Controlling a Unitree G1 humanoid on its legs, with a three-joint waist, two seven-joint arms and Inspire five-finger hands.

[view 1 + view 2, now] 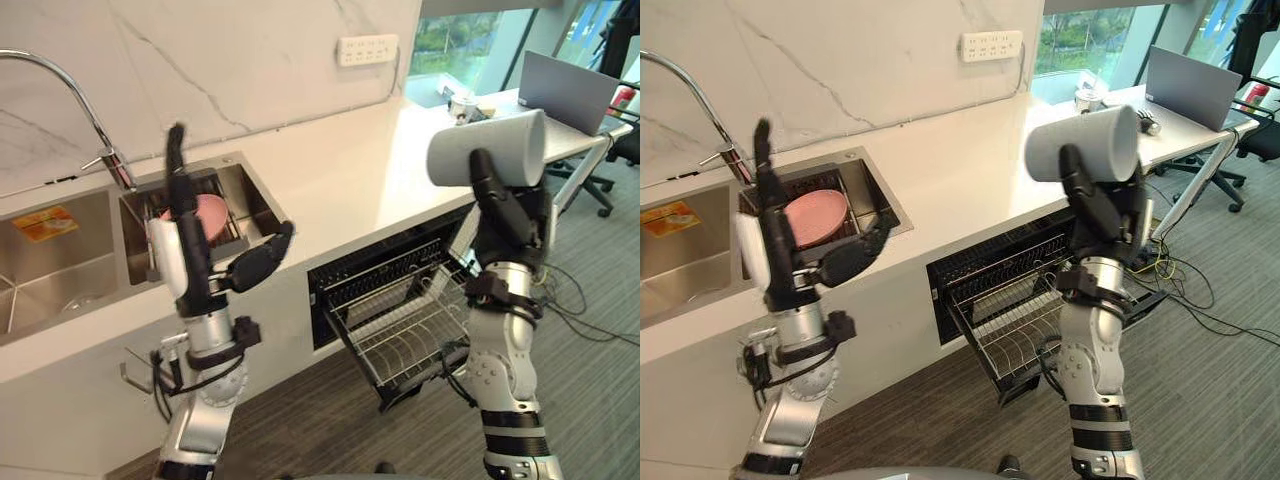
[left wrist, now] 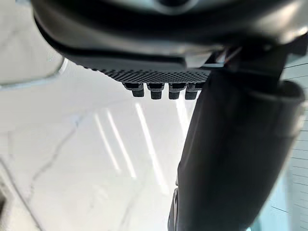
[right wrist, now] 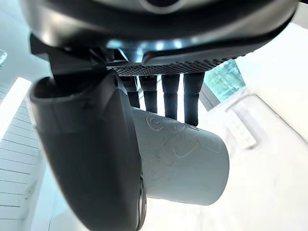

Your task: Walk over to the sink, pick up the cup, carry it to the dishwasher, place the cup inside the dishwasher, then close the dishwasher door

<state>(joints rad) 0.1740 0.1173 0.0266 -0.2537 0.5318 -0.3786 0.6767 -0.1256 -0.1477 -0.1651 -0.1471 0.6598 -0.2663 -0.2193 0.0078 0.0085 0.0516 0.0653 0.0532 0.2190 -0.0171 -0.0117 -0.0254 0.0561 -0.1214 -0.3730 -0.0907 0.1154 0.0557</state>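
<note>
My right hand [image 1: 503, 205] is raised above the counter's front edge and is shut on a grey cup [image 1: 488, 150] that lies sideways in it. The right wrist view shows the fingers and thumb curled round the cup [image 3: 180, 161]. Below that hand the dishwasher [image 1: 400, 290] stands open under the counter with its wire rack [image 1: 410, 325] pulled out. My left hand [image 1: 185, 235] is held up in front of the sink [image 1: 235, 195], fingers straight, thumb spread, holding nothing.
A pink plate [image 1: 815, 215] lies in the sink's small basin, a curved tap [image 1: 70, 85] behind it. A second basin [image 1: 55, 250] lies at the left. A laptop [image 1: 565, 90] and small items sit on the desk at the back right, an office chair [image 1: 620, 150] beyond.
</note>
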